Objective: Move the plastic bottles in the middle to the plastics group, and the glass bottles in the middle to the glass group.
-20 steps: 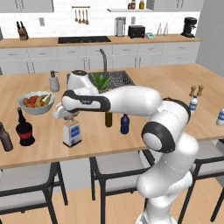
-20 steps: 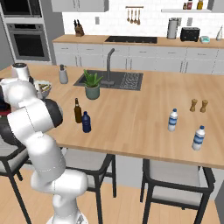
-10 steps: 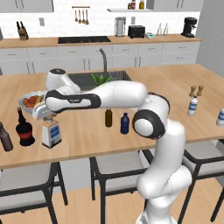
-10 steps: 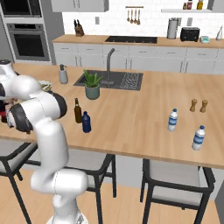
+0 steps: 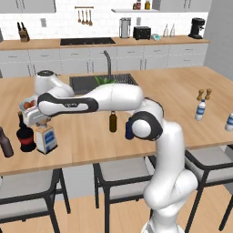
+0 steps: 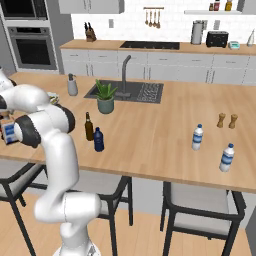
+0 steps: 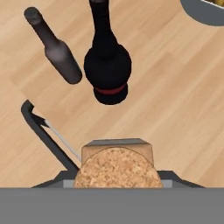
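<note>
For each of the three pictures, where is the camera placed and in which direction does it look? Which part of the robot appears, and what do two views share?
Left base view: behind the arm to its left, facing the island counter; the arm stretches left to the square bottle.
Right base view: behind to its right, facing the same counter; the arm bends at the left edge.
Hand view: on the hand, looking down onto the square bottle's cork stopper and the round black bottle.
Shared: both base views show the brown beer bottle and small blue bottle.
</note>
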### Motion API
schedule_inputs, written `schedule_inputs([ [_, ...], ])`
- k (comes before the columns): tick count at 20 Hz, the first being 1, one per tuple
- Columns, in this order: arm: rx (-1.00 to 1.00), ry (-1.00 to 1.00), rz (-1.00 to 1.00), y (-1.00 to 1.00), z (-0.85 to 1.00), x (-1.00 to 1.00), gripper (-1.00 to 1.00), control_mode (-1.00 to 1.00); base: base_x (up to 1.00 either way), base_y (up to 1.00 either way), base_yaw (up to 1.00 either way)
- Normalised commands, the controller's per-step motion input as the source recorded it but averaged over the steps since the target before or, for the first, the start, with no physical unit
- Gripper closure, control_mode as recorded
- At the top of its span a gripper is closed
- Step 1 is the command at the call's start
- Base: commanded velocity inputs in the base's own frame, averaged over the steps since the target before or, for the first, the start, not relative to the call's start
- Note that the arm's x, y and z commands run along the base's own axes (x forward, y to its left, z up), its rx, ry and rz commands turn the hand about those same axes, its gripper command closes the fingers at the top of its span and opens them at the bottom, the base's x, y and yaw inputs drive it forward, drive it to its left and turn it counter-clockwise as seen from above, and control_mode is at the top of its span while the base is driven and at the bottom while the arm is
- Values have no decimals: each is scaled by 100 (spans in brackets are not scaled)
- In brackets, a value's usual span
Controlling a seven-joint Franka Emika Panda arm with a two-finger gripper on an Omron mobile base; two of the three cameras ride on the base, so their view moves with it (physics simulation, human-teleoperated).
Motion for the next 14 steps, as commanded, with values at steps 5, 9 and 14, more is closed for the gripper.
schedule_inputs([
  [5,-3,0,1,1,-18,1,100,-100,0,0,0],
  [9,0,0,3,1,-22,0,100,-100,0,0,0],
  [14,-1,0,1,2,-23,0,100,-100,0,0,0],
])
